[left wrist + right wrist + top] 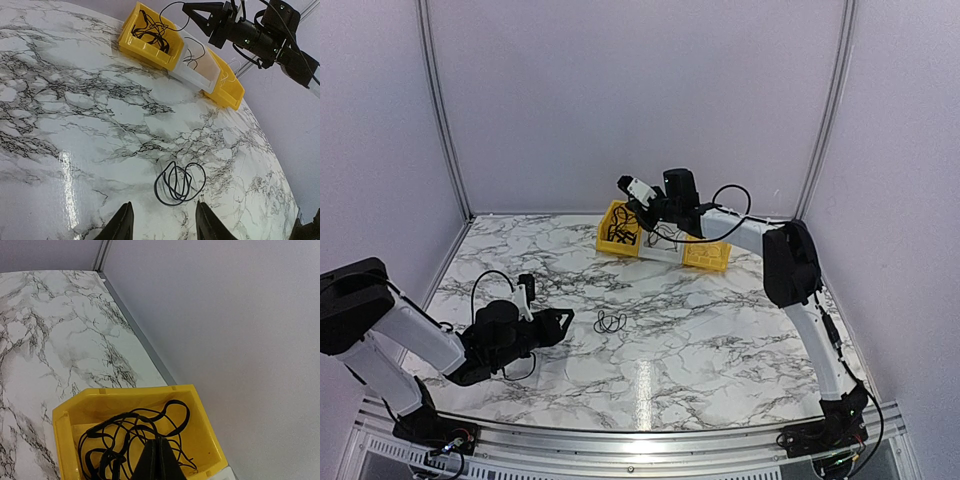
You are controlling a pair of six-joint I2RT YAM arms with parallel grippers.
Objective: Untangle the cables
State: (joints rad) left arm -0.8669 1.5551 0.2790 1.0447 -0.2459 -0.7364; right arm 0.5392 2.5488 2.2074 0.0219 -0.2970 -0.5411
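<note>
Left gripper (164, 209) nearest: jaws partly apart, empty, low over the worktop (90, 115), just short of a loose black cable loop (174, 185). Three bins in a row at the far edge. Left yellow bin (146, 50) holds a black cable tangle (150, 27). White middle bin (197, 75) holds a thin strand (195, 54). Right yellow bin (231, 92): contents unclear. Right gripper (160, 445) closed above the tangle; can't tell if it pinches a strand.
</note>
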